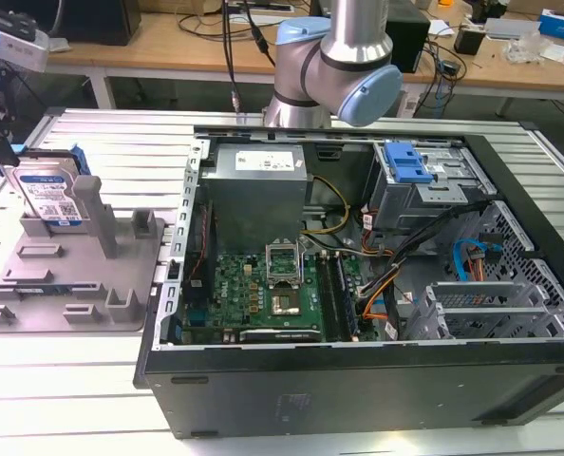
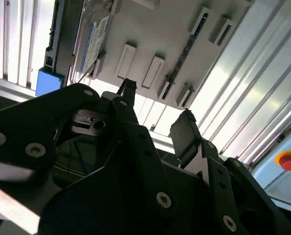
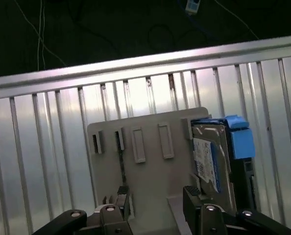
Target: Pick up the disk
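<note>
Though the exterior view shows the disk (image 1: 47,195) standing, the first wrist view adds the tool (image 3: 155,196), spread and empty.

An electronics lab: opened computer case (image 1: 358,389), cable-strewn workbenches (image 1: 168,43), robot arm (image 1: 344,57).

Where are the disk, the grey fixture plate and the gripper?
disk (image 3: 204,164), first wrist view, on its label.
grey fixture plate (image 1: 78,268), exterior view, bare flat surface.
gripper (image 2: 157,103), second wrist view, midway between its open fingertips.
</note>
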Motion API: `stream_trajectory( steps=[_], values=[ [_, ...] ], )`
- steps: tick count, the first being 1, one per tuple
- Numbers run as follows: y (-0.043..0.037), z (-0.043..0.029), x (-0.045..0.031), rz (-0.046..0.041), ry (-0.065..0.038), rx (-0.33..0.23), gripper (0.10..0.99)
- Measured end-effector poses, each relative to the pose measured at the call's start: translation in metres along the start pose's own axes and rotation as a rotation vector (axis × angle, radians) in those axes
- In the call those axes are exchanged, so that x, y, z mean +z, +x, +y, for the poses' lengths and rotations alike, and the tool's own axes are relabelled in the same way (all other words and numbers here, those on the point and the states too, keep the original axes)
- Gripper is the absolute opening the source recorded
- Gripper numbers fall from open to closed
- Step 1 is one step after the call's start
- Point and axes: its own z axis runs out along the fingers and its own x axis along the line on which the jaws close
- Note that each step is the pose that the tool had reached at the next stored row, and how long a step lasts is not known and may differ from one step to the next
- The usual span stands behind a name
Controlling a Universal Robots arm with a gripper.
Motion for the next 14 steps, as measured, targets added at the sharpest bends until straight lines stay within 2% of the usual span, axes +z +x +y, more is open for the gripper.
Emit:
stream_trajectory(
  steps=[3, 10, 13, 14],
  values=[
    [0.0, 0.0, 0.0005, 0.0027, 0.001, -0.081, 0.557],
    [-0.0001, 0.0, 0.0005, 0.0049, 0.001, -0.086, 0.557],
    [-0.0132, 0.0043, 0.0007, 0.0049, 0.001, -0.086, 0.557],
    [-0.0203, 0.0072, 0.0008, 0.0049, 0.001, -0.086, 0.557]
  ],
)
